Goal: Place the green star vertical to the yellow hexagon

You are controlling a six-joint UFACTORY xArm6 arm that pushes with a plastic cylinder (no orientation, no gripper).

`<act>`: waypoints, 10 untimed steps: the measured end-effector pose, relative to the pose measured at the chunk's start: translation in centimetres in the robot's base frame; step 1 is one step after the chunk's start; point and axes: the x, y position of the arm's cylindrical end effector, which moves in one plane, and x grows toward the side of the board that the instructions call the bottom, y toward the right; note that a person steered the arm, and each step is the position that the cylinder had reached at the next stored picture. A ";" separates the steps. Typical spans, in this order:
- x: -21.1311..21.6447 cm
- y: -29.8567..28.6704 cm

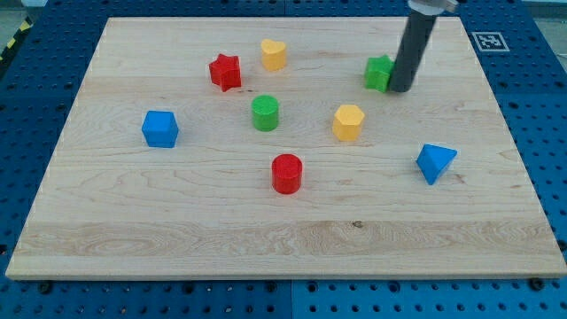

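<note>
Closest to the view's bottom runs the front edge of the wooden board (pixel 266 252), the largest thing here, resting on a blue pegboard table (pixel 35 106). Next in size comes the dark rod, which enters from the view's top right and stands nearly upright; my tip (pixel 400 89) sits on the board, touching or just beside the right side of the green star (pixel 379 73). No hand exists to clench or release, only the bare rod pressing sideways, holding nothing. That green star lies toward the view's top right, above and slightly right of the yellow hexagon (pixel 348 121), so I judge it already close to a vertical line-up, needing only a small leftward nudge. Risk lies in that nudge: contact off the star's centre could spin it or let it slip past my tip, and too long a push could carry it beyond the hexagon's column. Smaller neighbours follow: a blue triangular block (pixel 435 162) at the view's right, a blue cube-like block (pixel 160 128) at the left, a red cylinder (pixel 287 173) near the centre bottom, a green cylinder (pixel 265 113) just above it, a red star (pixel 225 72) and a yellow heart-like block (pixel 274 54) toward the top, all well apart from my tip.
</note>
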 end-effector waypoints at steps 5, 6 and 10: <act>0.2 -1.6; -1.6 -5.1; -2.3 -3.5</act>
